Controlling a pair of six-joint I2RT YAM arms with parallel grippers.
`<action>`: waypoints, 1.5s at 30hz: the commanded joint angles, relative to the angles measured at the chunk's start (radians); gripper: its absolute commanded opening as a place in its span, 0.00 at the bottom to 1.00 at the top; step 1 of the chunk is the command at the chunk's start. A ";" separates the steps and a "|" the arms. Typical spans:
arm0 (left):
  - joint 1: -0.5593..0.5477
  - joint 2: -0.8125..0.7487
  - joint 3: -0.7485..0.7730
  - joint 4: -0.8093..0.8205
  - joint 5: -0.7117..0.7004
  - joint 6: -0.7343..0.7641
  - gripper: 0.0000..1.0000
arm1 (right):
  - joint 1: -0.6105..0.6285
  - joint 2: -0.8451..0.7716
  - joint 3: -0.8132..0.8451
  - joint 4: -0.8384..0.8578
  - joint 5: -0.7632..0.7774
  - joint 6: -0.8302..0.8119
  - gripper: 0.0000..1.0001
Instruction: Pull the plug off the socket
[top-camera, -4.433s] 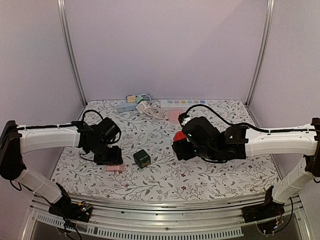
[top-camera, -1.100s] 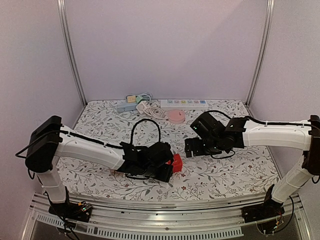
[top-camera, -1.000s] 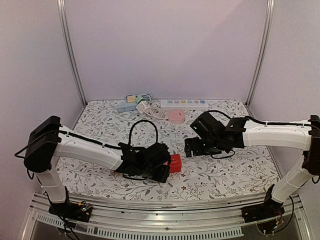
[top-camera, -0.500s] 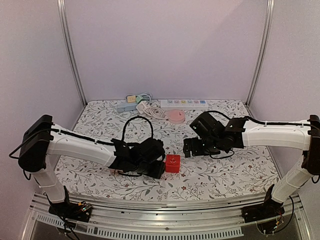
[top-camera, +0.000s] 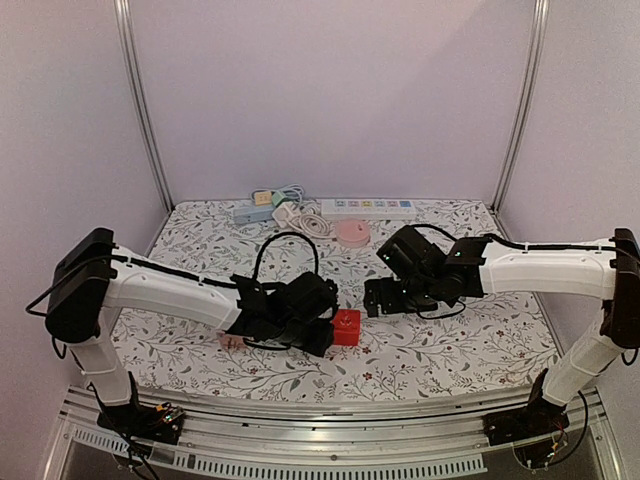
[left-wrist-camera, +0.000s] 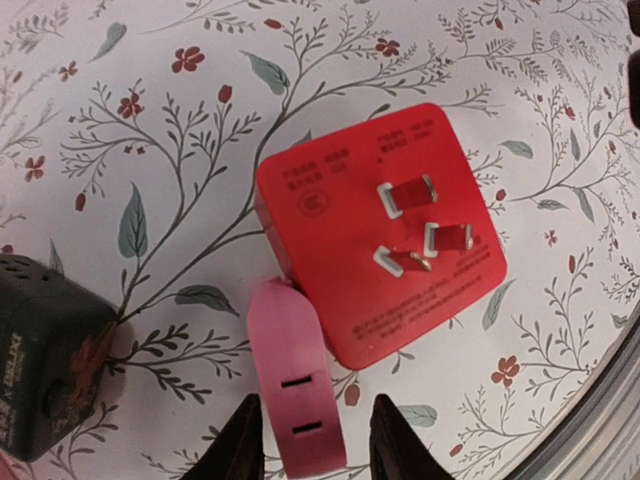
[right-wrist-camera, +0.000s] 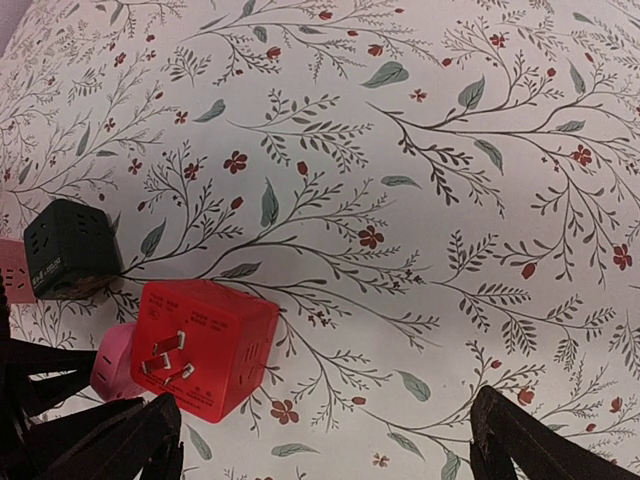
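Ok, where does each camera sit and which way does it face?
Top external: above and behind the bases, looking down across the table; both arms show, left gripper and right gripper flanking the red cube.
Left wrist: on the left arm, looking straight down at the red cube, prongs up; its fingers at the bottom edge.
Right wrist: on the right arm, looking down at a slant; its fingers in the bottom corners.
Shared: both wrist views show red cube, pink piece, black cube.
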 joint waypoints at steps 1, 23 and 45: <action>0.018 0.025 0.000 -0.040 0.004 -0.006 0.31 | 0.001 0.002 0.009 0.007 -0.002 -0.003 0.99; 0.047 -0.084 0.037 -0.165 0.195 0.012 0.00 | 0.100 -0.037 0.002 -0.023 -0.133 0.037 0.98; 0.057 -0.113 0.051 -0.158 0.277 -0.010 0.00 | 0.245 0.217 0.183 -0.094 0.047 0.025 0.97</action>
